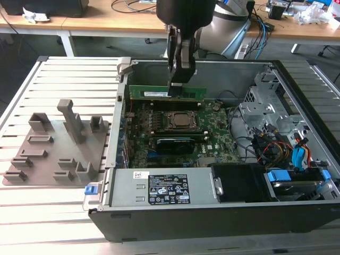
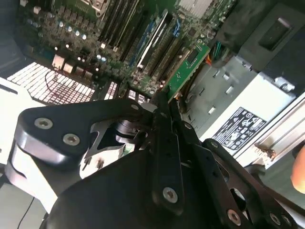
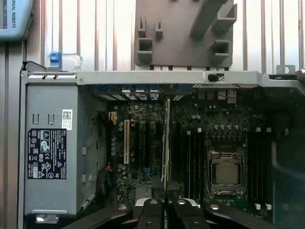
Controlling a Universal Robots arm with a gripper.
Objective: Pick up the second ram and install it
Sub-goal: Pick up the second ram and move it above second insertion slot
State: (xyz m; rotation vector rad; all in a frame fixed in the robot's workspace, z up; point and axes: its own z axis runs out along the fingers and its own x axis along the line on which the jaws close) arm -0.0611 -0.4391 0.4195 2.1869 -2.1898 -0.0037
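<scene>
"Green and thin, that is the second ram [image 1: 167, 92] you have. Your end effector [image 1: 179, 79] is clamped on its upper edge and holds it upright and level inside the computer case [image 1: 212, 223]."

"Where do you place it? I read it over the motherboard [image 1: 218, 146], on the same side of the CPU socket [image 1: 176, 120] as the power supply [image 1: 159, 188]."

"Same. In the first wrist view you see the stick edge-on, running out from between the fingers [image 3: 151, 217] alongside the dark memory slots [image 3: 183, 157] beside the socket. Whether its lower edge touches a slot, you cannot tell."

"So you are in the install step: the pick-up is done and the seating is not shown as done."

"My judgement too. Seating calls for the lower edge lined up along one empty slot and kept square, then a straight push down. Tilt it and you could jam a latch or strain the board."
</scene>
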